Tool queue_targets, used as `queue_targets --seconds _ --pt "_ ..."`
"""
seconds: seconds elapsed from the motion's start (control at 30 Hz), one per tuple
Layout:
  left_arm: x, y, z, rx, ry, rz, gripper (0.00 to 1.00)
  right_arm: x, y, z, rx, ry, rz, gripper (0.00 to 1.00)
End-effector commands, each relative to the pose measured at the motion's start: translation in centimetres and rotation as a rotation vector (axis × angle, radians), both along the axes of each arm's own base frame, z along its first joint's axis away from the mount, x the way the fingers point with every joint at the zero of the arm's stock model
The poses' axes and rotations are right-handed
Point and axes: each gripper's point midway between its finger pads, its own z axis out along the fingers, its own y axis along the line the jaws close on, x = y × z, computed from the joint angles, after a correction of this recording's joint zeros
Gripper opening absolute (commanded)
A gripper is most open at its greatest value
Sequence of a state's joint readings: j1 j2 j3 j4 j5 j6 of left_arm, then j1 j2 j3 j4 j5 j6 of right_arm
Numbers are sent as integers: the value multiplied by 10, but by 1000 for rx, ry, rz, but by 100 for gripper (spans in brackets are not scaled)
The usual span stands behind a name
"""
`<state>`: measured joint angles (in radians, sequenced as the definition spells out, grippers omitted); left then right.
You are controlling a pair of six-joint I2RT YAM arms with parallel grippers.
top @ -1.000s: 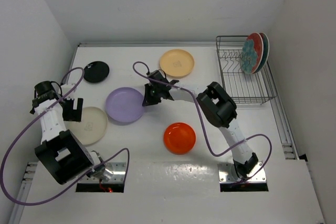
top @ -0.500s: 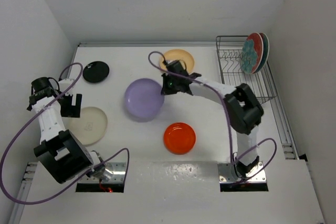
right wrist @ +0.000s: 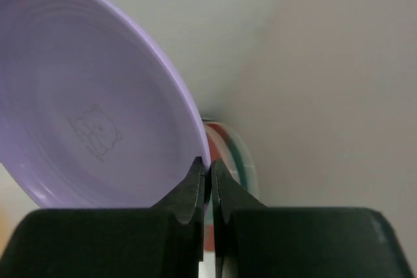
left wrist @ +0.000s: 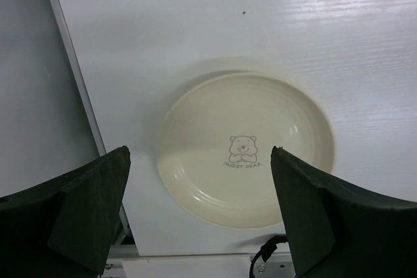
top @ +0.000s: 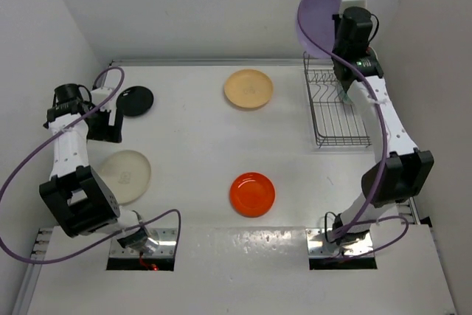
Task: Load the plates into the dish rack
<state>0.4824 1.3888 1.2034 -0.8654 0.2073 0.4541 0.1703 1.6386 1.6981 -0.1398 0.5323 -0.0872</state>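
The right arm (top: pixel 383 119) is extended high and far back, and the right gripper (right wrist: pixel 210 164) is clamped on the lavender plate (right wrist: pixel 85 115) rim. The left arm (top: pixel 66 156) is kept bent, with the left gripper (left wrist: pixel 199 154) spread wide and pointed downward.

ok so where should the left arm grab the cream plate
Probably its rim, from straight above, one finger inside and one outside. The cream plate lies flat and face up on the table, so only that thin raised edge offers a hold.

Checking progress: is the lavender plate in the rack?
Out: the right gripper holds the lavender plate aloft by its rim, outside the dish rack.
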Motion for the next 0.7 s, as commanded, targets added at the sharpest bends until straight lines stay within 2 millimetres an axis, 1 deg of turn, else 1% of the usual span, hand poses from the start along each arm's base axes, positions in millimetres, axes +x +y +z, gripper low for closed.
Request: queue_targets --seconds 0.0,0.03,0.07,0.1,0.13,0.17,0.23,0.27,0.3,0.33,0.37,0.4,0.47,0.5,0.53,0.57,0.6,0.63,0.67 --pt "32 4 27 21 -88 3 94 -14 -77 -13 -269 108 -329 0" --pt "40 -1 29 23 -90 -7 94 -14 -87 -2 -293 62 -388 0" --pt "46 -2 32 25 -94 -17 94 -9 -96 -13 -322 89 -415 0" --pt "57 -1 36 21 -103 -16 94 -12 -105 -14 -377 123 -458 0" --pt "63 1 38 23 -108 -16 94 -11 -109 -8 -388 89 -482 0" --pt "71 -7 39 17 -110 -36 94 -6 -116 -15 -471 142 -521 0" --pt "87 -6 39 28 -105 -37 94 0 -119 -15 -499 123 -551 0" --pt "94 -12 38 27 -104 -57 94 -1 -120 -14 -522 131 -564 0" --pt "97 -12 37 32 -97 -50 94 3 -119 -21 -526 147 -561 0" --pt "103 -8 40 42 -103 -45 94 6 -118 -27 -530 157 -555 0" --pt "109 -12 32 35 -84 -59 94 6 -118 -26 -534 150 -573 0" --pt "112 -13 31 26 -86 -65 94 9 -118 -35 -545 164 -579 0" --pt "121 -12 33 21 -96 -70 94 8 -117 -46 -575 194 -595 0" --pt "125 -11 27 12 -84 -62 94 7 -117 -47 -591 190 -622 0" --pt "128 -10 26 12 -84 -62 94 7 -116 -53 -596 202 -636 0" --pt "134 -8 31 17 -99 -62 94 8 -114 -54 -593 192 -645 0" --pt "137 -7 31 18 -100 -62 94 6 -116 -58 -594 198 -677 0" --pt "140 -6 27 15 -93 -62 94 8 -118 -64 -595 207 -687 0" --pt "145 -4 32 20 -107 -62 94 11 -116 -69 -598 216 -684 0"
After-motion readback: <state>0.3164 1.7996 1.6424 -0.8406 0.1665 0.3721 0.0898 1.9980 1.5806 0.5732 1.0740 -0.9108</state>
